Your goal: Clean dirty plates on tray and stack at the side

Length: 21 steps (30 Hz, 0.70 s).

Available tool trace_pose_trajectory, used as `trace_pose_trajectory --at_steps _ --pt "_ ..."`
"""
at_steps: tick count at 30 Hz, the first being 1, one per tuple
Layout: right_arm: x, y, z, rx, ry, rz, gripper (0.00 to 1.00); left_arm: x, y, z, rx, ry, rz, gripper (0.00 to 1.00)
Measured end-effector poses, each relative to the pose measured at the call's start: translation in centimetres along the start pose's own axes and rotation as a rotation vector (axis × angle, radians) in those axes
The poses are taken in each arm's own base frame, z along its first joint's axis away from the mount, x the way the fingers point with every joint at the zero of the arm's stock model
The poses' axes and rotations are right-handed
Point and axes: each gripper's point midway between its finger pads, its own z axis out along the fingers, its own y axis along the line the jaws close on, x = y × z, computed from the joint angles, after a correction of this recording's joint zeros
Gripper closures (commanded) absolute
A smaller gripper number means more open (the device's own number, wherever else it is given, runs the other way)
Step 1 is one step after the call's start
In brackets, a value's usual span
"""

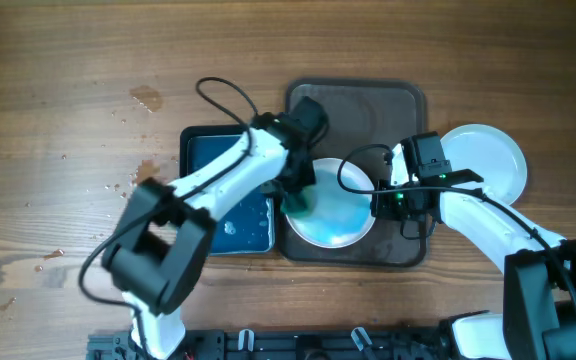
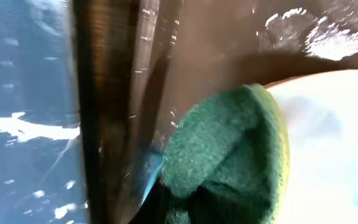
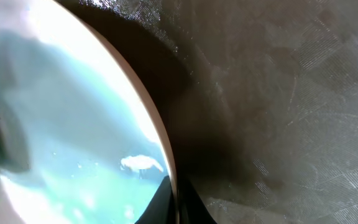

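Between right fingers [image 3: 157,210], plate [image 3: 73,118] rim

Overhead: left arm [image 1: 228,175] covers right part of basin [image 1: 200,150] and left rim of plate [image 1: 338,215] lying in tray [image 1: 408,100]. Left gripper [image 1: 296,195] fingers hidden under wrist; hold on sponge [image 1: 298,208] unreadable. Right gripper [image 1: 386,198] jaws too small to tell; contact with plate rim unclear. Side plate [image 1: 488,160] lower edge under right arm [image 1: 478,215].

Left wrist: whole view motion-blurred; sponge cut by bottom edge, plate by right edge; own fingers not made out.

Right wrist: plate cut off at left and bottom; blue on it soft, smear or water undecidable.
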Motion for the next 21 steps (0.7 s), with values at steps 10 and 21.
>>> trace_pose_trajectory --at_steps 10,21 --pt "-0.6 -0.5 0.0 0.025 -0.027 -0.001 0.95 -2.7 13.1 -9.1 -0.051 -0.159 -0.235 0.96" --pt "-4.9 4.9 -12.1 0.184 -0.106 -0.207 0.96 0.7 15.1 -7.2 -0.019 -0.116 -0.258 0.26"
